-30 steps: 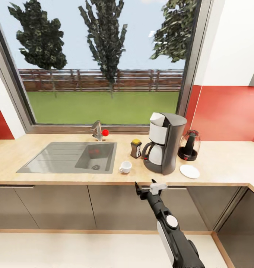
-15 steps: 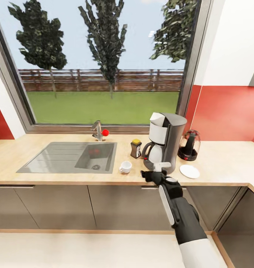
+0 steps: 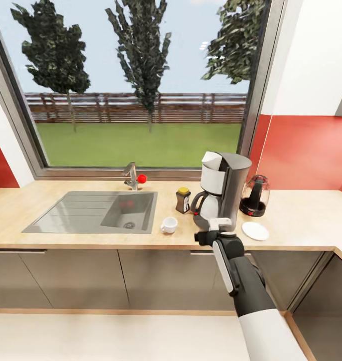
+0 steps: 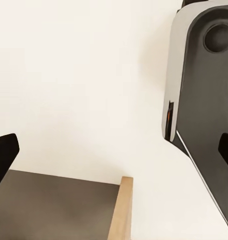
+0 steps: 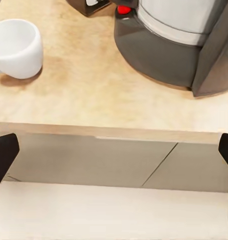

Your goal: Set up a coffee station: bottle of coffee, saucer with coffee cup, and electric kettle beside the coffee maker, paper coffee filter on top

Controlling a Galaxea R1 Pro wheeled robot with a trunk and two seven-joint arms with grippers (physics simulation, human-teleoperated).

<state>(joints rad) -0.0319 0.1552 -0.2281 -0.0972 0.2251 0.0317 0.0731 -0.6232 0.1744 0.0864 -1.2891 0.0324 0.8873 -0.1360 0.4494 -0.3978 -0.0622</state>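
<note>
We judge the cup-to-saucer step in hand. Our right gripper (image 3: 209, 235), fingers spread and empty, hangs at the kitchen countertop (image 3: 65, 238) front edge. The coffee cup (image 3: 168, 224) stands near that edge; the saucer (image 3: 255, 230) lies beyond the coffee maker (image 3: 222, 192). Next: reach forward over the cup.

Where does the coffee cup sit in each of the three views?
Head view: coffee cup on the kitchen countertop, between the sink and the coffee maker.
Right wrist view: coffee cup at the upper left corner.
Left wrist view: not in it.
Shared landmark: the coffee maker's dark base.
</note>
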